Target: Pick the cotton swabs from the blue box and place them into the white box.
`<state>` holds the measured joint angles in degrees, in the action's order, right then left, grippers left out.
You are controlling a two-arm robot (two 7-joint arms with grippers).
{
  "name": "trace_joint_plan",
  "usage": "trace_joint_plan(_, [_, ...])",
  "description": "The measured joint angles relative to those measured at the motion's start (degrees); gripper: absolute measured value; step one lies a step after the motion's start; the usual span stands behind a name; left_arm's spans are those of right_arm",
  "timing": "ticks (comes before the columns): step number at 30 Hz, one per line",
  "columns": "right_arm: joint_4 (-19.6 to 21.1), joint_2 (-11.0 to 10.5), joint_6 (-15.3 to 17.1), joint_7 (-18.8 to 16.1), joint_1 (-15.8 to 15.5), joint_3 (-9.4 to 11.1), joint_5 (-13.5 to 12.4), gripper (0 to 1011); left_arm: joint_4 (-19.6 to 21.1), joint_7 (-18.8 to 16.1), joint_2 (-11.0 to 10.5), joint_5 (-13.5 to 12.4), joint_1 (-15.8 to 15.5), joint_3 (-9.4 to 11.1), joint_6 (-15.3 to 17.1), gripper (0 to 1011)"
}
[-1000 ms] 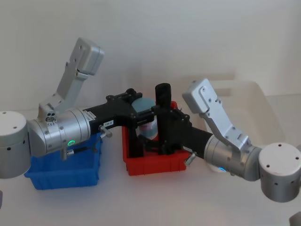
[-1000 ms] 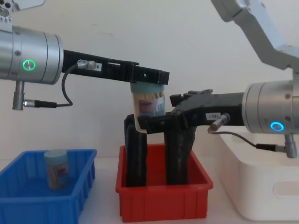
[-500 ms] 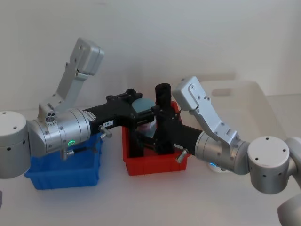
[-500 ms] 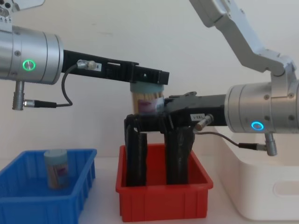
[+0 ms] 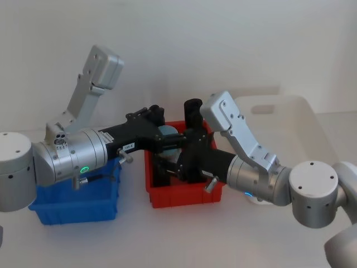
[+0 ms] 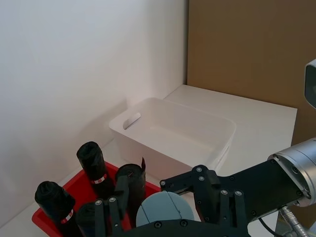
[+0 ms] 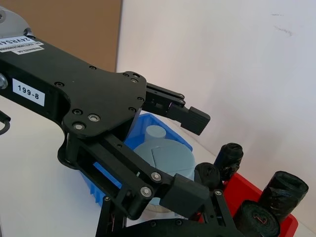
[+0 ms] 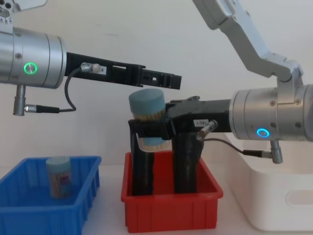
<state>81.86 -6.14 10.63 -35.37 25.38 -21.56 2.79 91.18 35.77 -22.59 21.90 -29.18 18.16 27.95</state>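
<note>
over the red bin (image 8: 171, 213), right gripper (image 8: 151, 131) clenched on the tilted cotton swabs (image 8: 145, 104) and left gripper (image 8: 164, 81) released, a slow, firm carry to the white box (image 8: 274, 196) seems wisest.

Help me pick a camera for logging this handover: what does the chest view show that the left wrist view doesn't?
Chest view adds: a second tub standing in the blue box, and how the held tub tilts in the right gripper, just below the left gripper. Left wrist view adds: the white box's inside and handle cut-out. Both: the held tub, both grippers, black rolls, red bin, white box.
</note>
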Motion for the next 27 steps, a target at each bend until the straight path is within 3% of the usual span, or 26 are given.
trace_joint_plan(2, [-0.1, 0.0, -0.1, 0.0, 0.0, 0.0, 0.0, 665, 0.0, 0.0, 0.0, 0.0, 0.0, 0.0, 0.0, 1003])
trace_joint_plan(19, [0.3, -1.0, -0.1, 1.3, -0.5, 0.2, -0.8, 667, 0.0, 0.0, 0.0, 0.0, 0.0, 0.0, 0.0, 1004])
trace_joint_plan(27, [1.5, -2.4, 0.2, 3.6, -1.6, 1.1, -2.4, 667, 0.0, 0.0, 0.0, 0.0, 0.0, 0.0, 0.0, 1004])
